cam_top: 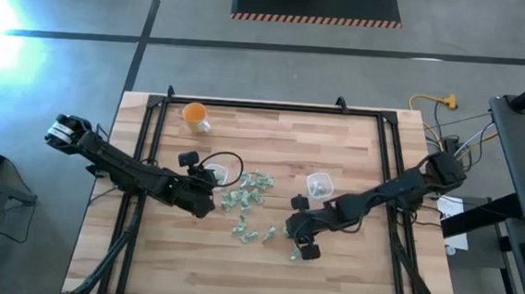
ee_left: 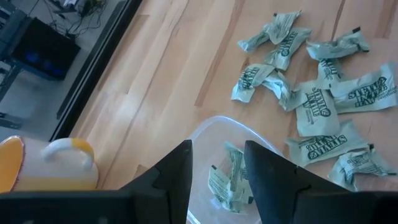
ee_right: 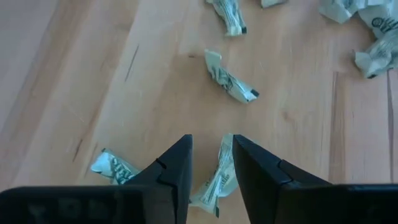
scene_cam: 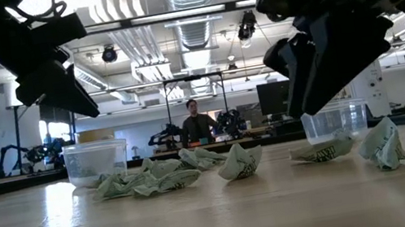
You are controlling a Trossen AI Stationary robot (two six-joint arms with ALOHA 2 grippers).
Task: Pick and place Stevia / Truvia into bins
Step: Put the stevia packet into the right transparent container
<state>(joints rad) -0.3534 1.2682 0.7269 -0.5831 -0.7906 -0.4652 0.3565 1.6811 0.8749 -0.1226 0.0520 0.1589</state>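
Note:
Several crumpled pale green and white Stevia sachets point(cam_top: 245, 198) lie loose on the wooden table between two clear bins. My left gripper point(ee_left: 217, 148) is open above the left bin point(cam_top: 223, 171). Two sachets lie inside that bin, below the gap between the fingers. My right gripper point(ee_right: 211, 142) is open and hovers near the table's front, on the near side of the right bin point(cam_top: 320, 183). Its fingers stand on either side of a single sachet point(ee_right: 217, 177) lying on the wood. In the low view both grippers hang above the table top.
An orange cup point(cam_top: 195, 115) with a white handle stands near the far left corner. More sachets point(ee_right: 229, 84) lie just beyond the right gripper. Black frame rails point(cam_top: 147, 148) run along both table sides. A person point(scene_cam: 195, 119) stands far back in the room.

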